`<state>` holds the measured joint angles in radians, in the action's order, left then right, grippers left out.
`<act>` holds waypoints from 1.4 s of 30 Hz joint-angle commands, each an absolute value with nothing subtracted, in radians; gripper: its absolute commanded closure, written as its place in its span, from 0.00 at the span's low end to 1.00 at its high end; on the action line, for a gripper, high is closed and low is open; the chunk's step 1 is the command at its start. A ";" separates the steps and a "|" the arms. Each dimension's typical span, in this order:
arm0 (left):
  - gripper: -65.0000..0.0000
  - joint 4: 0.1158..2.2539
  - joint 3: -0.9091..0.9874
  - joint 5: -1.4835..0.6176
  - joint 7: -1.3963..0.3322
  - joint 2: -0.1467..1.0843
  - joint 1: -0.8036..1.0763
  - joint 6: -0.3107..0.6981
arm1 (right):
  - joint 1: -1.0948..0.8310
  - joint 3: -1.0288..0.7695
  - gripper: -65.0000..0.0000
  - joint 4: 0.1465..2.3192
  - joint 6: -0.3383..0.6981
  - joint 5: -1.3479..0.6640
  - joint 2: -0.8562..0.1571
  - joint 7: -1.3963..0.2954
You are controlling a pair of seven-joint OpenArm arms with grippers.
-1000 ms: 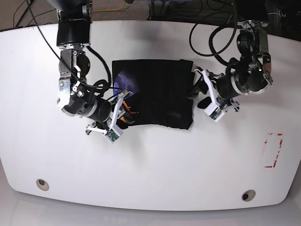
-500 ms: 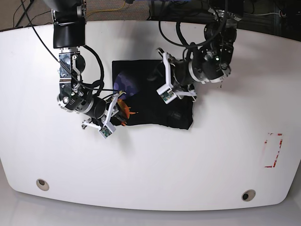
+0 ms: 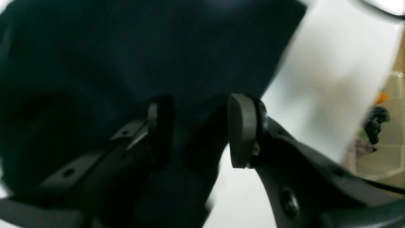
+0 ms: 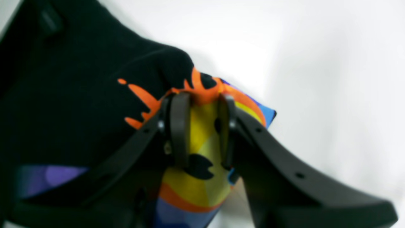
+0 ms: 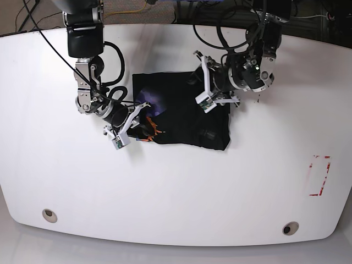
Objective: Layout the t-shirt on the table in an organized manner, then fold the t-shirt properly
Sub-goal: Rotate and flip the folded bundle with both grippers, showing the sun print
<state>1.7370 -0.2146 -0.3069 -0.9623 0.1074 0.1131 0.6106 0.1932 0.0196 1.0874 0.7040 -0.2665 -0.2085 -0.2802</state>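
Clearly my right gripper point(image 4: 199, 133), nearer the t-shirt point(image 5: 181, 118)'s printed corner, pinched that corner; my left gripper point(image 3: 196, 129) straddled the opposite edge, grip uncertain.

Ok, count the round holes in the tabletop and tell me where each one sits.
2: one hole near the table front-left corner, another hole near the front-right corner. The arms or shirt could hide others.

One t-shirt point(image 5: 181, 118) lies on one white table point(image 5: 176, 192). Two robot arms reach over it, the left arm point(image 5: 250, 66) and the right arm point(image 5: 91, 88). The table has two round holes point(image 5: 49, 214) and one red marking point(image 5: 319, 176).
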 commanded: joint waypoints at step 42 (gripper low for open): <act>0.62 1.879 -0.059 -0.323 -1.079 0.205 -0.193 0.690 | -0.148 -0.096 0.79 1.807 0.698 -0.240 -0.162 -0.627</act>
<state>1.8343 -0.0608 -0.3054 -1.0840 0.2218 -0.1768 0.6762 -0.1589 -0.0967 1.7634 0.6914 -0.2211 -0.1596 -0.6323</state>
